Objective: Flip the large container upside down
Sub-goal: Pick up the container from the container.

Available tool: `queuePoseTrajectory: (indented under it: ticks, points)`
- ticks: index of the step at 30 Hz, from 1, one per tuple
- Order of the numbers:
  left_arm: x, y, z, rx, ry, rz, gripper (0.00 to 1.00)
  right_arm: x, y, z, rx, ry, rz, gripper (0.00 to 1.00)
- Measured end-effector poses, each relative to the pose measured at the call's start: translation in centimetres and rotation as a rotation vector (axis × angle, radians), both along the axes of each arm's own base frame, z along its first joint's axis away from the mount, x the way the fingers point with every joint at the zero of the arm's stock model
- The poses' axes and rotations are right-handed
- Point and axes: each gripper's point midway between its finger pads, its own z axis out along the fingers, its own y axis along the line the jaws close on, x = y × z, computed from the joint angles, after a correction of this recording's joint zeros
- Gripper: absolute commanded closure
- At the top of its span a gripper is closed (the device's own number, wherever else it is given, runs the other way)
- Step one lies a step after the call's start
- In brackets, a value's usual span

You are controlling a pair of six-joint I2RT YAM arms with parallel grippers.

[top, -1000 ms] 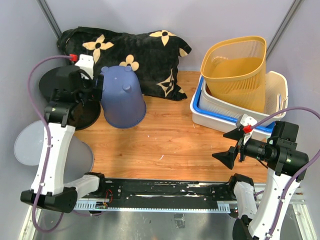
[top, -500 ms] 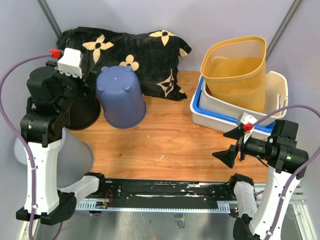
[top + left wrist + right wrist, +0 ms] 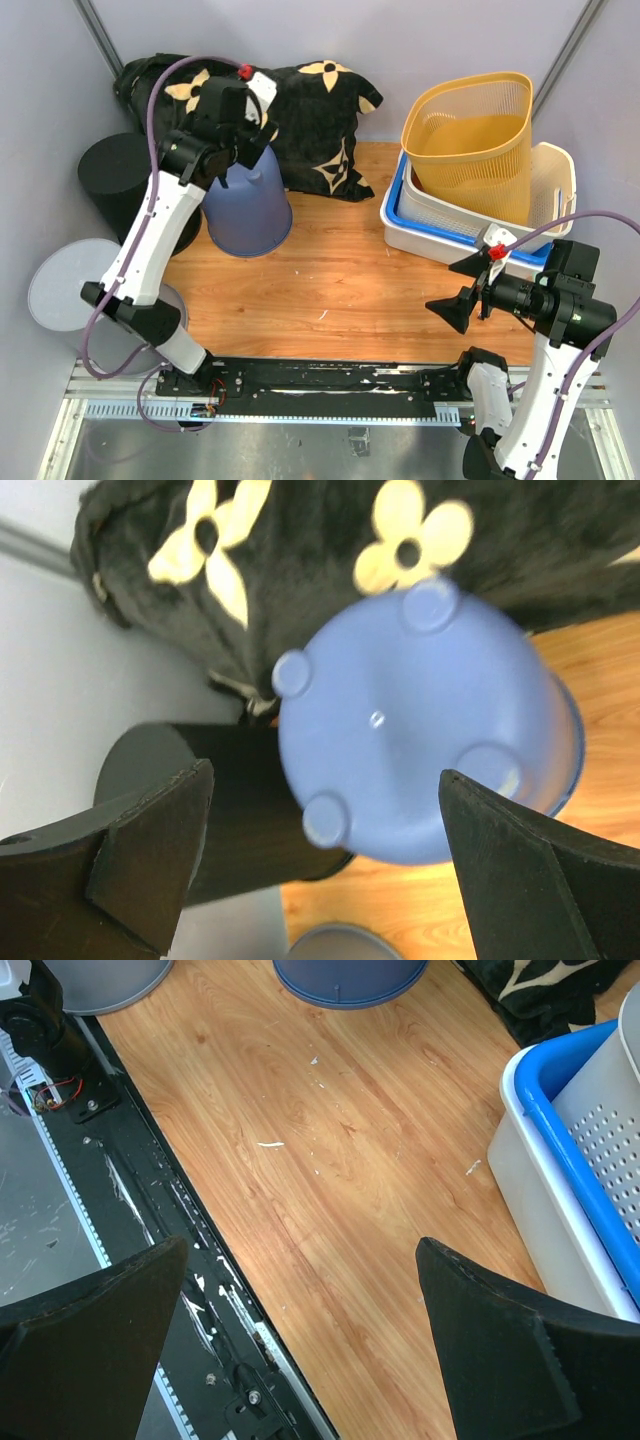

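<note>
L gripper (image 3: 320, 780): jaws open wide, blue container (image 3: 420, 720) base-up below, betw. them.
R gripper (image 3: 298, 1250): jaws open, empty.

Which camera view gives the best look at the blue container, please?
The left wrist view: the blue container stands base up, four feet showing, between the open fingers. The top external view shows its side, top hidden by the left arm. The right wrist view catches only its rim.

Blue container (image 3: 250, 210) on wooden table (image 3: 330, 285)
</note>
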Motion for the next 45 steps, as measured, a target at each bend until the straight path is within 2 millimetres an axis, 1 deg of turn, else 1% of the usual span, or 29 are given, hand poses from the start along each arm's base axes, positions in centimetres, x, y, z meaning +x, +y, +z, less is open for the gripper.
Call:
queuePoseTrajectory:
  ticks: [1,2,4,6,8,9,10,11,12,13,14,16,17,18,20,21,22,24,25,27,30,33,35,38,40,45]
  points:
    - [0.6,-0.9,0.0,-0.009,0.002,-0.017,0.01,0.1,-0.1,0.0,0.001,0.002,-0.003,0.0]
    - [1.0,-1.9,0.5,-0.029,-0.007,-0.047,0.01,0.2,-0.1,0.0,0.001,0.004,-0.005,0.0]
    - [1.0,-3.7,2.0,-0.082,-0.035,-0.141,0.01,0.4,-0.2,0.0,0.002,0.007,-0.01,0.0]
    - [0.0,-5.8,4.5,-0.151,-0.093,-0.277,0.01,0.4,-0.2,0.0,0.002,0.006,-0.012,0.0]
    - [-1.2,-7.7,6.6,-0.186,-0.137,-0.38,0.01,0.5,-0.3,0.0,0.003,0.006,-0.013,0.0]
    - [-1.7,-8.7,7.7,-0.189,-0.164,-0.425,0.04,0.5,-0.3,0.0,0.004,0.009,-0.013,0.0]
    - [-2.1,-10.4,8.9,-0.18,-0.191,-0.481,0.08,0.5,-0.3,0.0,0.005,0.011,-0.014,0.0]
    - [-2.4,-11.7,9.5,-0.17,-0.208,-0.523,0.12,0.6,-0.3,0.0,0.005,0.013,-0.014,0.0]
    - [-2.6,-14.1,9.5,-0.136,-0.208,-0.586,0.15,0.6,-0.3,0.0,0.006,0.014,-0.015,0.0]
    - [-2.8,-15.9,8.9,-0.102,-0.199,-0.636,0.15,0.6,-0.3,0.0,0.006,0.015,-0.016,0.0]
    - [-3.1,-17.8,7.9,-0.064,-0.175,-0.683,0.15,0.6,-0.3,0.0,0.007,0.015,-0.019,0.0]
    - [-2.8,-21.4,4.5,0.01,-0.096,-0.768,0.11,0.7,-0.4,0.0,0.006,0.014,-0.023,0.0]
    - [-2.5,-22.9,2.9,0.034,-0.057,-0.8,0.09,0.7,-0.4,0.0,0.006,0.013,-0.026,0.0]
    - [-1.9,-24.6,0.7,0.06,-0.009,-0.834,0.07,0.7,-0.5,0.0,0.007,0.014,-0.028,0.0]
    - [-0.7,-26.5,-2.7,0.097,0.066,-0.872,0.04,0.8,-0.5,0.0,0.006,0.013,-0.033,0.0]
    - [-0.3,-27.3,-4.2,0.108,0.099,-0.886,0.02,0.8,-0.5,0.0,0.006,0.012,-0.034,0.0]
    - [0.0,-28.0,-5.2,0.11,0.12,-0.905,0.01,0.8,-0.5,0.0,0.006,0.01,-0.035,0.0]
    - [0.2,-29.1,-5.9,0.096,0.133,-0.938,0.01,0.7,-0.5,0.0,0.004,0.006,-0.037,0.0]
    - [-0.1,-29.6,-5.9,0.082,0.135,-0.961,0.01,0.7,-0.5,0.1,0.003,0.003,-0.037,0.0]
    - [-0.6,-30.4,-5.2,0.045,0.119,-1.003,0.01,0.6,-0.5,0.1,0.001,0.0,-0.037,0.0]
    - [-1.3,-31.6,-3.3,-0.017,0.064,-1.059,0.01,0.6,-0.5,0.1,0.0,-0.003,-0.038,0.0]
    - [-2.2,-32.5,-1.5,-0.07,0.017,-1.123,0.01,0.5,-0.5,0.0,0.0,-0.002,-0.04,0.0]
    - [-2.8,-32.9,-0.8,-0.094,-0.005,-1.16,0.01,0.5,-0.5,-0.1,-0.001,-0.001,-0.043,0.0]
    - [-3.4,-33.6,-0.2,-0.122,-0.024,-1.209,0.01,0.5,-0.5,-0.1,-0.004,-0.004,-0.044,0.0]
    - [-3.4,-34.3,-0.2,-0.137,-0.034,-1.238,0.01,0.5,-0.5,-0.1,-0.005,-0.005,-0.044,0.0]
    - [-2.7,-36.7,-0.9,-0.165,-0.049,-1.295,0.01,0.3,-0.4,0.0,-0.01,-0.017,-0.045,0.0]
